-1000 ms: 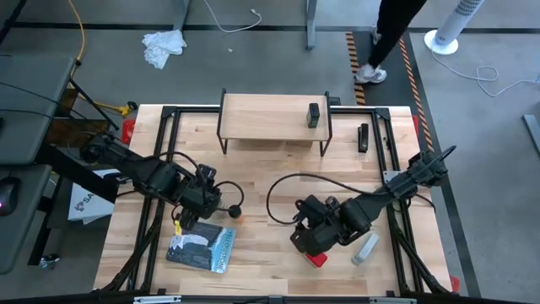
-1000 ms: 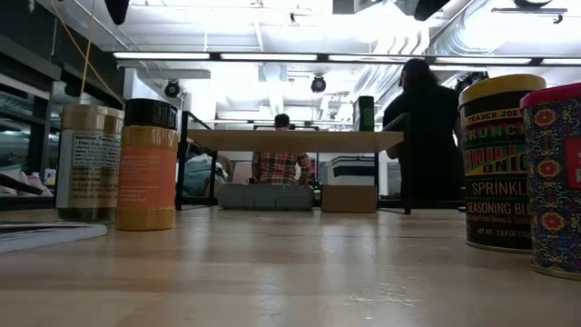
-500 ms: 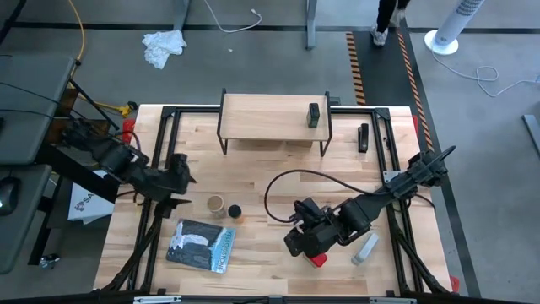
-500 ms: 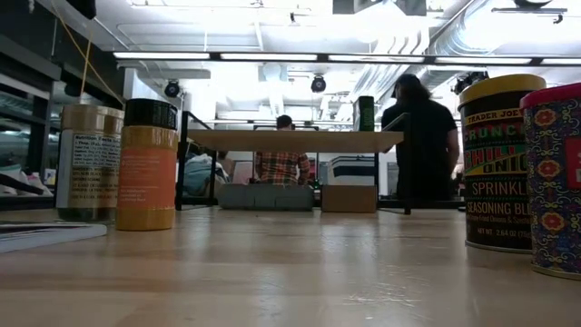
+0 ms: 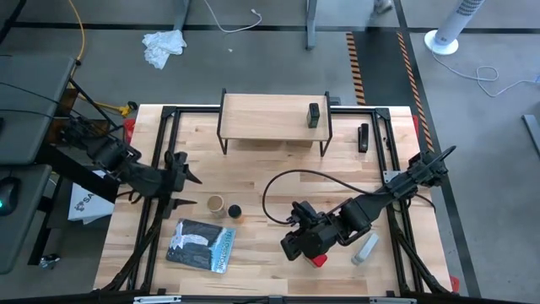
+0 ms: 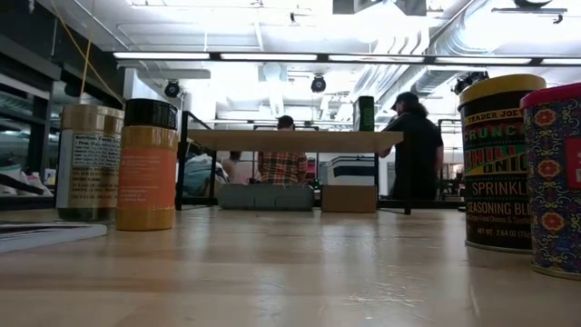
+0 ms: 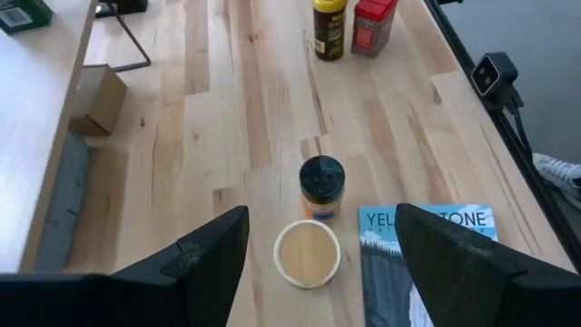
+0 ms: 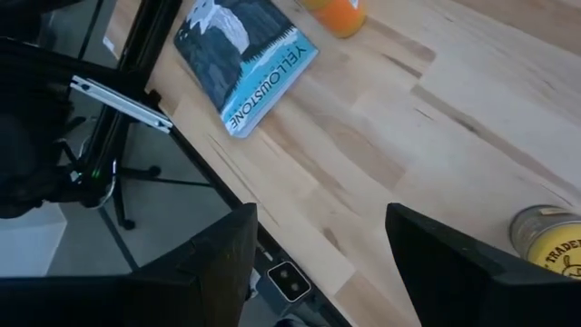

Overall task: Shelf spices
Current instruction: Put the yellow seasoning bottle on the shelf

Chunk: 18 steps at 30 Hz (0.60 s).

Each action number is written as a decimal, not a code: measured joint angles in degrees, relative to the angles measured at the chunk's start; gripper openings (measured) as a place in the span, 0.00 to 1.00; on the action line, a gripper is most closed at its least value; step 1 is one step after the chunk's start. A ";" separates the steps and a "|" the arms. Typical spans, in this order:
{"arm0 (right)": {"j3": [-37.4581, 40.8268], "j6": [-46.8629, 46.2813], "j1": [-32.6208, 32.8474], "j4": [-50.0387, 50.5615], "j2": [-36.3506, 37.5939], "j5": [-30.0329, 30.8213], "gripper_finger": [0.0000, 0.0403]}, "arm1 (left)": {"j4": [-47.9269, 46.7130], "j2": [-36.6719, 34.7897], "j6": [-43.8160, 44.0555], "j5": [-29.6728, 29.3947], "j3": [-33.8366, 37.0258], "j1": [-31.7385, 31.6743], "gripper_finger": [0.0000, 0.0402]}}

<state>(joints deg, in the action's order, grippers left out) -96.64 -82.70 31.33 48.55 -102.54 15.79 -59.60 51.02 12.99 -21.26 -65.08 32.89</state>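
Left gripper [image 7: 313,263] (open) left of black-capped amber jar [image 7: 322,186]

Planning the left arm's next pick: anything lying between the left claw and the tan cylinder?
Nothing; left wrist view shows bare wood between the open left claw and the tan cylinder.

High cam: straight down, whole table [image 5: 270,253]. Low cam: level, tabletop height. Wrist cams: close, angled at table.

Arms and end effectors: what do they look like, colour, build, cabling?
Both arms are black and jointed. The left end effector and right end effector each have two broad, flat, matte dark fingers. A black cable loops over the table from the right arm. No markings are legible.
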 joint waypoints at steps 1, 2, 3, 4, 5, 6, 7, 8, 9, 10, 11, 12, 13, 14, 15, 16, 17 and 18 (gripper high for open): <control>0.00 -0.06 0.00 -0.09 0.00 0.00 0.60 | -0.01 0.18 0.29 -0.02 0.00 0.20 0.68; 0.00 -0.57 0.00 -0.11 0.00 -0.02 0.60 | 0.00 0.33 0.42 -0.02 0.00 0.41 0.68; 0.00 -1.08 0.00 -0.07 0.00 -0.19 0.60 | -0.01 0.49 0.54 -0.02 0.00 0.59 0.68; 0.00 -1.42 0.00 0.11 0.00 -0.44 0.60 | 0.01 0.65 0.87 -0.13 0.00 0.77 0.68; 0.00 -1.72 0.00 0.52 0.00 -1.07 0.60 | -0.01 0.80 0.96 -0.26 0.00 1.00 0.68; -0.02 -2.10 0.00 1.32 0.00 -1.75 0.60 | -0.03 0.98 1.09 -0.29 0.00 1.22 0.68; -0.02 -2.47 0.00 2.44 0.00 -2.60 0.60 | -0.02 1.12 1.32 -0.36 0.00 1.45 0.68; -0.02 -2.83 -0.02 3.92 0.02 -3.35 0.60 | -0.02 1.23 1.34 -0.37 0.00 1.63 0.68; -0.02 -3.56 -0.10 5.77 0.02 -4.23 0.60 | -0.06 1.30 1.34 -0.48 0.00 1.84 0.68; -0.02 -4.43 -0.17 8.04 0.02 -5.15 0.60 | -0.04 1.35 1.36 -0.75 0.00 1.99 0.68; -0.02 -5.36 -0.30 10.76 0.02 -6.25 0.60 | -0.05 1.37 1.36 -1.18 0.00 2.14 0.68; -0.02 -6.26 -0.51 13.65 0.02 -7.50 0.59 | -0.06 1.38 1.36 -1.57 0.00 2.22 0.68; -0.02 -7.23 -0.65 16.26 0.02 -8.81 0.59 | -0.06 1.38 1.39 -1.89 0.00 2.35 0.68; -0.02 -7.88 -0.88 18.53 0.02 -9.98 0.59 | -0.06 1.38 1.39 -2.24 0.00 2.46 0.68; -0.02 -8.69 -0.98 20.64 0.02 -10.99 0.59 | -0.06 1.38 1.36 -2.61 0.00 2.44 0.68; -0.02 -8.97 -0.98 22.37 0.02 -11.79 0.59 | -0.07 1.38 1.39 -2.97 0.00 2.44 0.68; -0.02 -9.05 -1.05 23.78 0.02 -12.63 0.59 | -0.08 1.38 1.47 -3.30 0.00 2.44 0.68; -0.02 -9.22 -1.09 24.94 0.02 -13.17 0.59 | -0.08 1.38 1.68 -3.55 0.00 2.44 0.68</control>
<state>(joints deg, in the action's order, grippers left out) -96.66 -91.91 30.24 73.49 -102.52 2.62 -59.68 52.40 14.66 -24.81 -65.08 35.33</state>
